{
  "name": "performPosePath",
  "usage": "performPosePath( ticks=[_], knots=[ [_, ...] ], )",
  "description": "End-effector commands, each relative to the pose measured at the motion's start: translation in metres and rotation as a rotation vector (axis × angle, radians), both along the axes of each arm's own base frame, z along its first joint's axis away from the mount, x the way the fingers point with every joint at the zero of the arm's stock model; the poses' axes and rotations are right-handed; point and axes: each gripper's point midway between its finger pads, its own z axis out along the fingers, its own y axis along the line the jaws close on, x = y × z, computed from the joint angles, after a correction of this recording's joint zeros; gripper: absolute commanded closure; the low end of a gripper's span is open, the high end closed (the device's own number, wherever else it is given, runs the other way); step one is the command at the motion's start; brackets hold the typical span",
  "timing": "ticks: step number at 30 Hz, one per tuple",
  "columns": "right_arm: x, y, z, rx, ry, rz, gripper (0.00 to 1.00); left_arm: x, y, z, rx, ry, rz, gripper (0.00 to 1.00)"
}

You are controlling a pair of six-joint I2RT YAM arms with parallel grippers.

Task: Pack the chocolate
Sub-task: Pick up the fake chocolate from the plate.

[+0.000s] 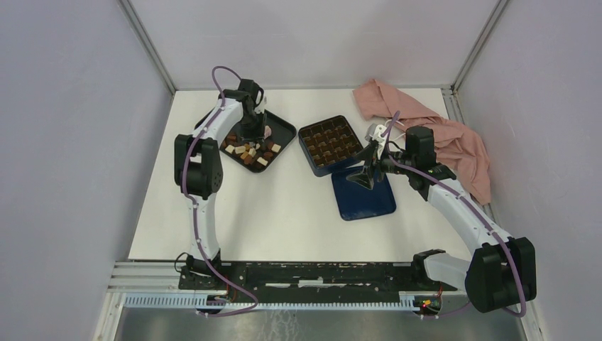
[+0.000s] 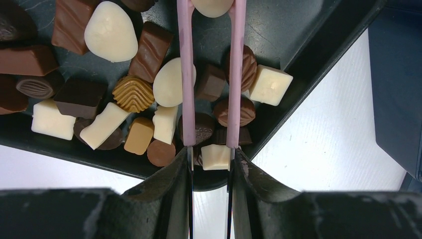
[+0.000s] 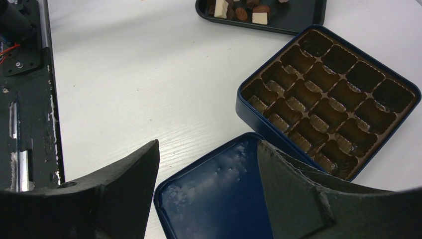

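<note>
Ok, left claw (image 1: 251, 135) is hovering low over the black tray (image 2: 308, 35) on the far-left part of the desk (image 1: 284, 213). The chocolate (image 2: 133, 93) is sitting loose in that tray: dark, milk and cream pieces, squares, ovals and one ribbed caramel-coloured one, crowded toward one corner. The arms of the pink tongs held in the left claw are standing narrowly apart and parallel, straddling a column of pieces: a small brown square, a dark round one, and a cream square close to the claw body. Up by the tips a cream oval piece (image 2: 211, 5) is filling the gap from arm to arm. The tips themselves are out of the wrist view, so I can't tell if it's pinched or just lying between them.

Right claw (image 3: 206, 149) is gaping wide, gripping nothing, hanging above the dark blue lid (image 3: 219, 199), which is lying flat on the desk. The dark blue box (image 3: 247, 115) with the brown grid insert is sitting just beyond the lid, between lid and tray, its near corner right beside the lid's edge. A pink cloth (image 1: 433, 131) is lying crumpled at the far right, behind the right arm.
</note>
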Motion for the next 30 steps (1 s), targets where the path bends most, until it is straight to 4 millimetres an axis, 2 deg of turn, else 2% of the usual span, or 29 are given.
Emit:
performPosePath(
  ticks=[1, 7, 12, 16, 20, 24, 30],
  knots=[
    [0.008, 0.003, 0.02, 0.007, -0.07, 0.006, 0.23, 0.013, 0.004, 0.033, -0.004, -0.128, -0.005, 0.98],
    [0.008, 0.003, 0.02, 0.006, -0.07, 0.005, 0.23, 0.011, 0.004, 0.033, -0.008, -0.126, -0.011, 0.98],
    [0.008, 0.003, 0.019, 0.005, -0.069, 0.005, 0.23, 0.012, 0.002, 0.045, -0.021, -0.163, -0.009, 0.98],
    [0.008, 0.003, 0.02, 0.003, -0.071, 0.005, 0.23, 0.005, -0.003, 0.056, -0.066, -0.193, -0.017, 0.98],
    [0.009, 0.003, 0.019, 0.002, -0.07, 0.005, 0.23, -0.011, -0.021, 0.066, -0.188, -0.216, -0.034, 0.98],
    [0.009, 0.003, 0.019, 0.001, -0.07, 0.006, 0.23, -0.027, -0.048, 0.08, -0.355, -0.224, -0.065, 0.98],
    [0.009, 0.002, 0.019, -0.003, -0.073, 0.0, 0.23, -0.035, -0.077, 0.101, -0.468, -0.272, -0.089, 0.98]
  ],
)
